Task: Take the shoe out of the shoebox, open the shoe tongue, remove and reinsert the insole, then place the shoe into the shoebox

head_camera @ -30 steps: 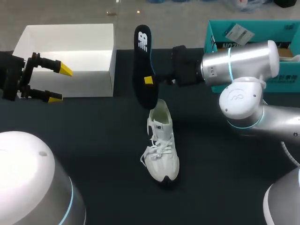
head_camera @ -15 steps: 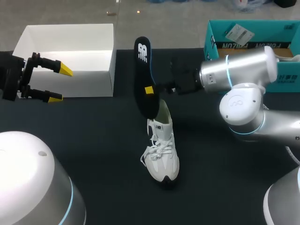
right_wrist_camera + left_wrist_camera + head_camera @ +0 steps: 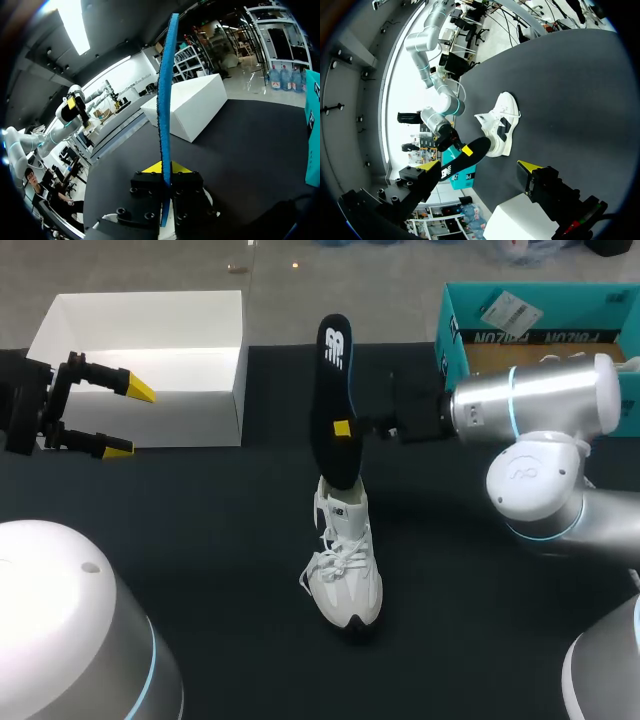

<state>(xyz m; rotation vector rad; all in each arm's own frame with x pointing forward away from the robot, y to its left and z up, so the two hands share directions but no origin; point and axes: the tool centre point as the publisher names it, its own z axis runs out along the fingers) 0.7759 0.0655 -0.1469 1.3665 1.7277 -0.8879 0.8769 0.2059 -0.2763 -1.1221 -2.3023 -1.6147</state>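
**Q:** What lies left of the white lace-up sneaker [image 3: 345, 560]?

**A:** The left tool [image 3: 128, 420], fingers spread and empty. It sits well left of the sneaker, beside the open white cardboard shoebox [image 3: 190, 415], likely kept clear.

**Q:** And at the sneaker itself?

**A:** It stands on the dark counter [image 3: 200, 540], outside the shoebox. The dark foam insole [image 3: 335, 410] is upright, its lower end at the sneaker's opening. The right tool [image 3: 342, 428] is clamped on it, seemingly lined up for reinsertion.

**Q:** Any lettering?

**A:** A white logo on the insole's upper end, and print on the teal cardboard box [image 3: 520, 310] right of the sneaker.

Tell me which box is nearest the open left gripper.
The white box, at the table's left, right beside the left gripper. The teal box sits far right, behind the right arm holding the insole.
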